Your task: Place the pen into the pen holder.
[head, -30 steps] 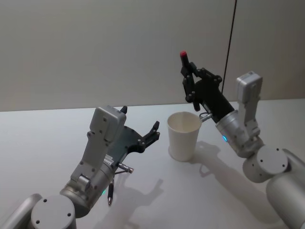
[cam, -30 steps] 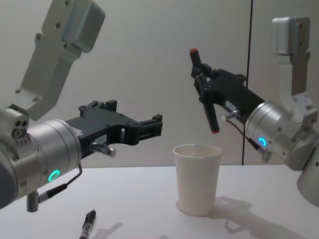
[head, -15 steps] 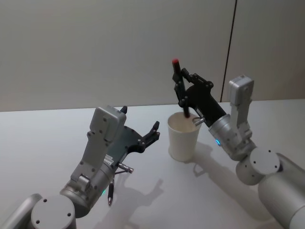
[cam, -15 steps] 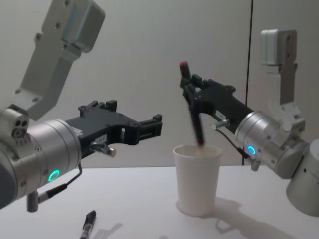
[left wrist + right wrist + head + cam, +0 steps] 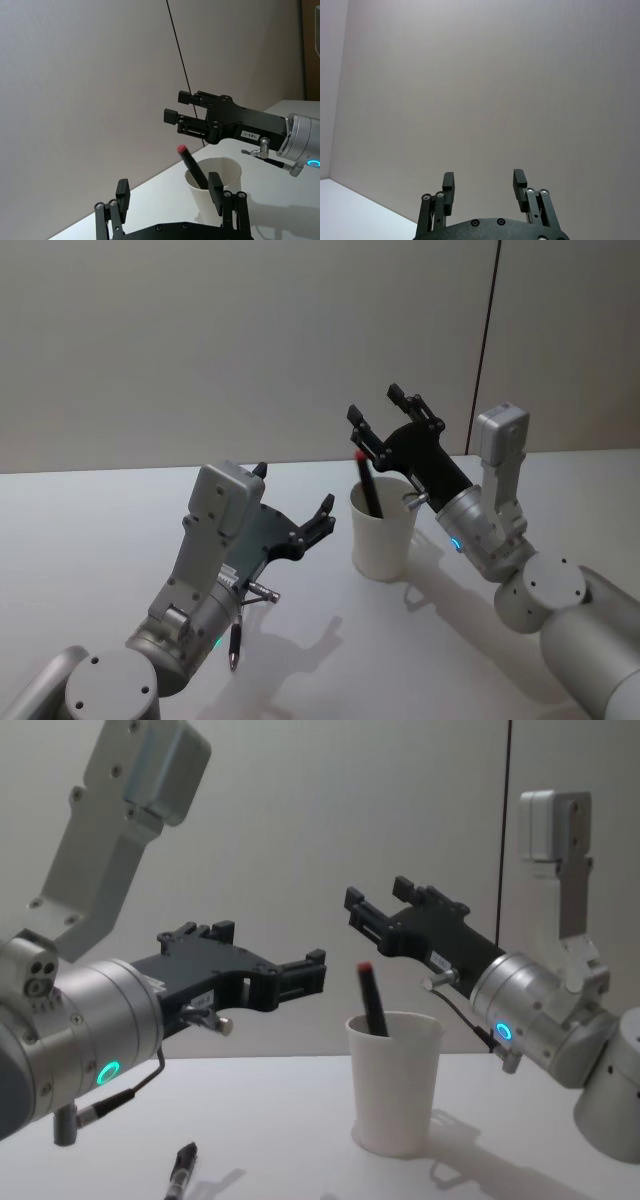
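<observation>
- Pen (image 5: pixel 366 483): dark barrel, red cap uppermost; stands tilted inside the pen holder, lower end hidden in it, upper part leaning on the rim on my left side
- Pen, handling (judged): light, stiff, with a smooth, narrow barrel likely to slip or swivel in a loose pinch; best taken on the exposed barrel just under the red cap, across its width
- Pen holder (image 5: pixel 385 530): plain white paper cup, rolled rim, upright on the table (image 5: pixel 100 540), between my two arms
- Pen holder, handling (judged): very light and thin-walled, so it crushes easily under a squeeze and a sideways knock would tip it; if it must be held, take it lightly around the wall below the rim
- My right gripper (image 5: pixel 378 405): above and just behind the cup, fingers spread apart, holding nothing and clear of the pen
- My left gripper (image 5: pixel 293 487): raised over the table to the left of the cup, well apart from it, fingers spread, empty
- Second pen (image 5: pixel 233 640): dark, lying flat on the table near my left arm, untouched
</observation>
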Motion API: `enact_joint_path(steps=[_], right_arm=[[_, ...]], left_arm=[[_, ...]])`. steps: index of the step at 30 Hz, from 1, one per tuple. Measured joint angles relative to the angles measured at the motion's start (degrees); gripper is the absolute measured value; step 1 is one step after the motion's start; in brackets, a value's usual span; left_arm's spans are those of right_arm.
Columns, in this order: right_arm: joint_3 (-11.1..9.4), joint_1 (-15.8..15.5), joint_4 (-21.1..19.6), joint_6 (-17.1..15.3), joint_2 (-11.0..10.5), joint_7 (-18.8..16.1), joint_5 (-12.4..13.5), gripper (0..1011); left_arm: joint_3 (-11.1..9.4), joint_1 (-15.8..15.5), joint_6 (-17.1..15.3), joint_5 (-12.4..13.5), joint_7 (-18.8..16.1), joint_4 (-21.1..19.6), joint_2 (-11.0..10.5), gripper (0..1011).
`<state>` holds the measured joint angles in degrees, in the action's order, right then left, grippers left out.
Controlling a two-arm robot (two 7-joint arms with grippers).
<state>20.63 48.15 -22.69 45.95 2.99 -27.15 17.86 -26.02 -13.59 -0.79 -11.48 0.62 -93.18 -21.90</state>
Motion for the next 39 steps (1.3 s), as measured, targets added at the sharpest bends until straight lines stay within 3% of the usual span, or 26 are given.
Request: enact_joint_path(steps=[6,11,24,27,39], right_arm=[[-0.07,-1.22,-2.34,-1.54,-0.49,0.44,-0.97,847],[-0.14,-3.59,-7.21,-4.79,-1.52,1.68,-2.18,993],[-1.04,-11.97,-24.08,-15.79,-5.57,5.22,-3.24,1001],[-1.49,-14.85,-29.62,-19.38,-7.09,6.35,-3.14,1001],[-3.46,-23.16,-44.20,-28.48,-12.19,9.94,-2.57,1001]], left_arm=[[0.00,0.00,0.00,0.00,0.00,0.00,0.00,1003],[0.00,0.00,0.00,0.00,0.00,0.00,0.00,1003],[0.00,0.00,0.00,0.00,0.00,0.00,0.00,1003],[0.00,0.00,0.00,0.00,0.00,0.00,0.00,1003],[0.00,0.00,0.00,0.00,0.00,0.00,0.00,1003]])
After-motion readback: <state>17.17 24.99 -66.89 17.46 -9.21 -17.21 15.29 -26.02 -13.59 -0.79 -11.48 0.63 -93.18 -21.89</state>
